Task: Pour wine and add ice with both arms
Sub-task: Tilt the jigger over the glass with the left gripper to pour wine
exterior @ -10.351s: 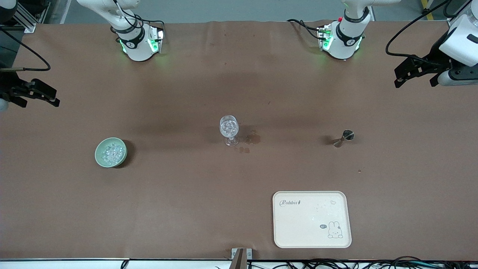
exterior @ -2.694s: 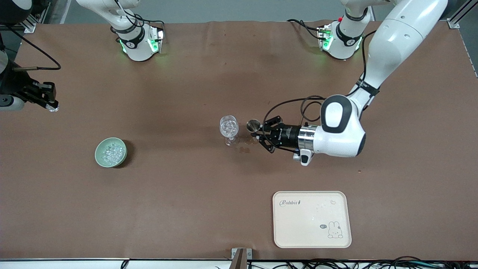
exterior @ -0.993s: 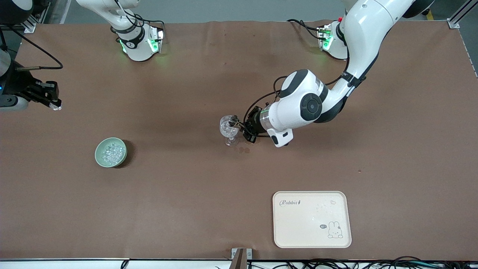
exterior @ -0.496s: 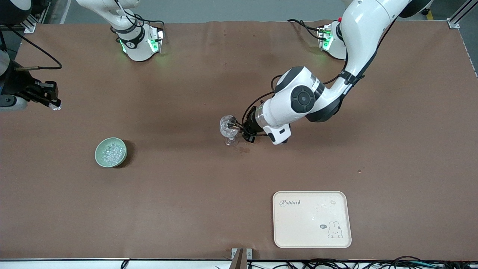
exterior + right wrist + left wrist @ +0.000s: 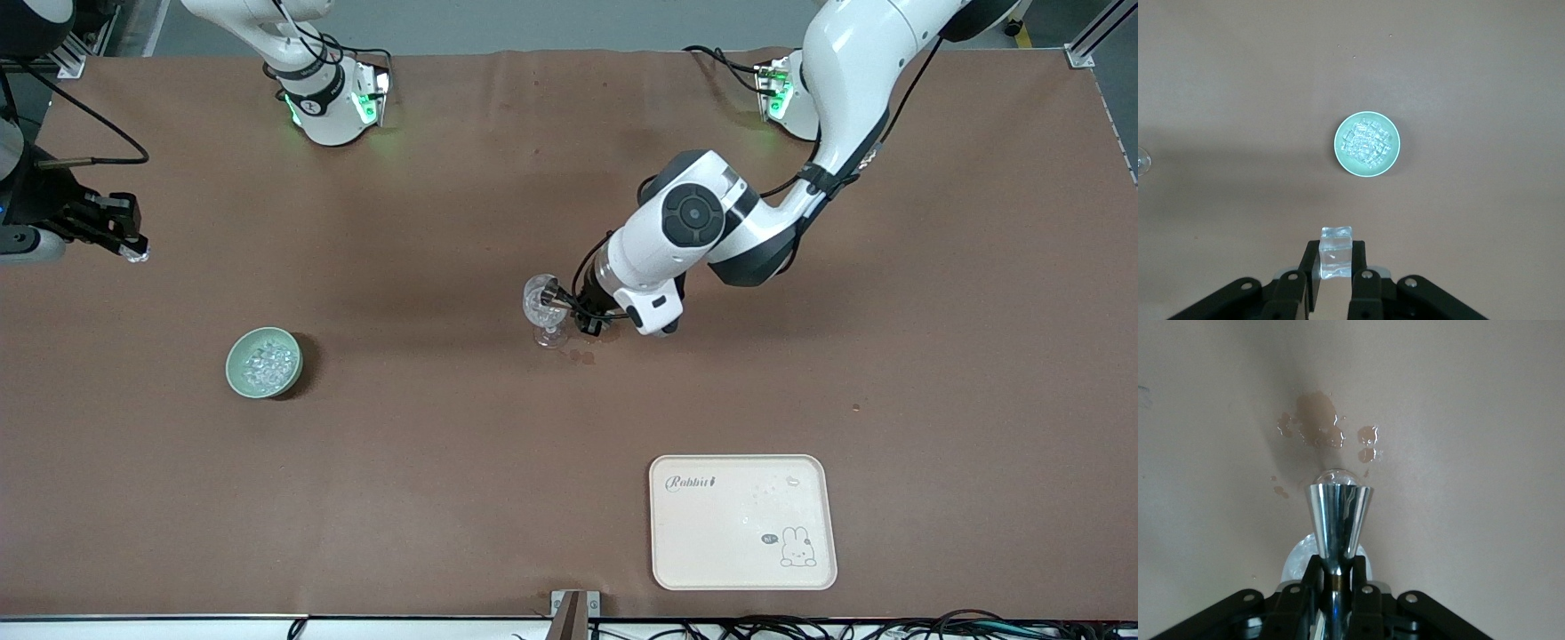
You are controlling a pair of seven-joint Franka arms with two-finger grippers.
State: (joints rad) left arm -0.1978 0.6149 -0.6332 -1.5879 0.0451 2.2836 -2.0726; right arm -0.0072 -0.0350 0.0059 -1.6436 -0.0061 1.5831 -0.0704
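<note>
A clear wine glass (image 5: 544, 307) stands mid-table with ice lumps in it. My left gripper (image 5: 573, 311) is shut on a steel jigger (image 5: 555, 292), holding it tipped at the glass rim. In the left wrist view the jigger (image 5: 1337, 520) sits clamped between the fingers of the left gripper (image 5: 1337, 577), with the glass (image 5: 1298, 561) under it. My right gripper (image 5: 127, 247) waits over the right arm's end of the table, shut on one ice cube (image 5: 1336, 252). The green bowl (image 5: 264, 362) holds several ice lumps (image 5: 1367, 141).
A cream tray (image 5: 743, 522) with a rabbit print lies near the front edge, toward the left arm's end. Wet spill stains (image 5: 582, 356) mark the brown table cover beside the glass foot; they also show in the left wrist view (image 5: 1317, 427).
The left arm has come in from its end of the table and down, tipping the jigger at the glass rim. The right gripper has stayed in place with its ice cube.
</note>
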